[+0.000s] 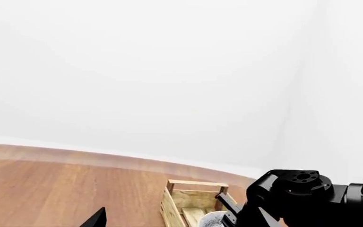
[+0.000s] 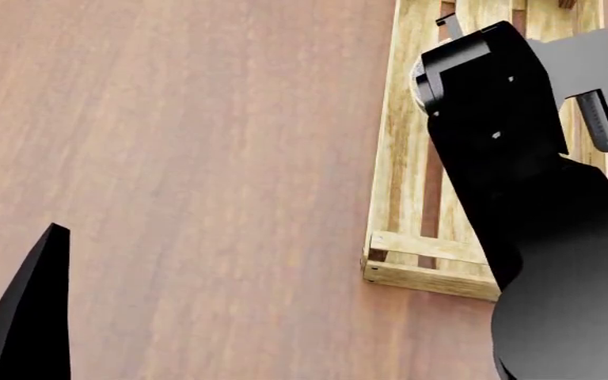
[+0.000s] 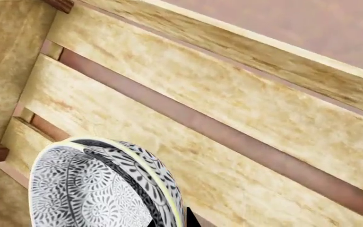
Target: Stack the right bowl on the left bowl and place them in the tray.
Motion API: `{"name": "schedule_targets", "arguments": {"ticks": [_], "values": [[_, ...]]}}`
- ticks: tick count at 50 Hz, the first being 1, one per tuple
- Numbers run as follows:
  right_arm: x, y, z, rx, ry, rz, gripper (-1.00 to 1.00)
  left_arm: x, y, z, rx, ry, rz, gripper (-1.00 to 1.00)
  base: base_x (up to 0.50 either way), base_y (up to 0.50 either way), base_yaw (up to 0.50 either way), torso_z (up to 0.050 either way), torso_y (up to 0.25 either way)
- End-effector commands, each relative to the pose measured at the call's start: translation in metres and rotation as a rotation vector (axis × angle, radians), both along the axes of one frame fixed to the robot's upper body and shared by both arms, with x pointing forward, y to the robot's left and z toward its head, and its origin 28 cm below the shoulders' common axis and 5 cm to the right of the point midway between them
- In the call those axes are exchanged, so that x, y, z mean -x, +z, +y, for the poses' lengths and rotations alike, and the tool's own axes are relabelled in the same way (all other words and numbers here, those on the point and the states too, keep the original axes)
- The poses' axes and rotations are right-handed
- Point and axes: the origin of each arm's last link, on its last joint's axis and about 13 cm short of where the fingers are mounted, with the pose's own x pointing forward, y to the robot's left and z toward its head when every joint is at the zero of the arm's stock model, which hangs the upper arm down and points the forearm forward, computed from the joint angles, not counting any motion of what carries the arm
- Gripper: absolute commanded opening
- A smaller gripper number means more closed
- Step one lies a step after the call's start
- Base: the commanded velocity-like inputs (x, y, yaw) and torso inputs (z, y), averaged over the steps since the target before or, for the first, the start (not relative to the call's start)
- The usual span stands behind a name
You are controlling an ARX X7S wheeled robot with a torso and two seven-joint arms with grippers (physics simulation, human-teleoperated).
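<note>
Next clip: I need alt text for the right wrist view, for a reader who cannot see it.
A black-and-white patterned bowl with a pale yellow rim, apparently a stack of two, sits tilted low in the frame, over the light-wood slatted tray. The reddish wooden table shows through the gaps between the floor planks and beyond the tray's side wall. Only a dark sliver of the right tool shows beside the bowl.

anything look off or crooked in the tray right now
Nothing looks damaged or spilled. The patterned bowl is tilted over the tray floor planks in the right wrist view rather than flat, apparently stacked with a second rim showing; the right gripper holds it.
</note>
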Motion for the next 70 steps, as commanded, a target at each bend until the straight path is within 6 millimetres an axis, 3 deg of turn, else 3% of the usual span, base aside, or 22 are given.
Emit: {"name": "schedule_targets", "arguments": {"ticks": [1,34,55,56,70], "values": [[-0.001,-0.003,-0.004,0.003,-0.008,-0.010,-1.00,0.000,0.000,0.001,0.001,0.002,0.002,1.00,0.00,0.00,0.00,0.000,0.000],[-0.001,-0.022,-0.006,-0.008,-0.006,0.008,-1.00,0.000,-0.001,0.000,-0.003,0.005,0.005,1.00,0.00,0.00,0.00,0.000,0.001],[-0.001,-0.023,-0.007,-0.022,-0.004,-0.007,-1.00,-0.001,0.000,0.000,-0.002,0.006,0.005,1.00,0.00,0.00,0.00,0.000,0.000],[-0.001,-0.023,-0.007,-0.017,-0.003,-0.012,1.00,-0.001,0.000,0.001,-0.002,0.006,0.004,1.00,0.00,0.00,0.00,0.000,0.000],[-0.002,-0.022,-0.008,-0.025,-0.009,-0.044,1.00,-0.001,0.000,0.000,-0.001,0.003,0.005,1.00,0.00,0.00,0.00,0.000,0.000]]}}
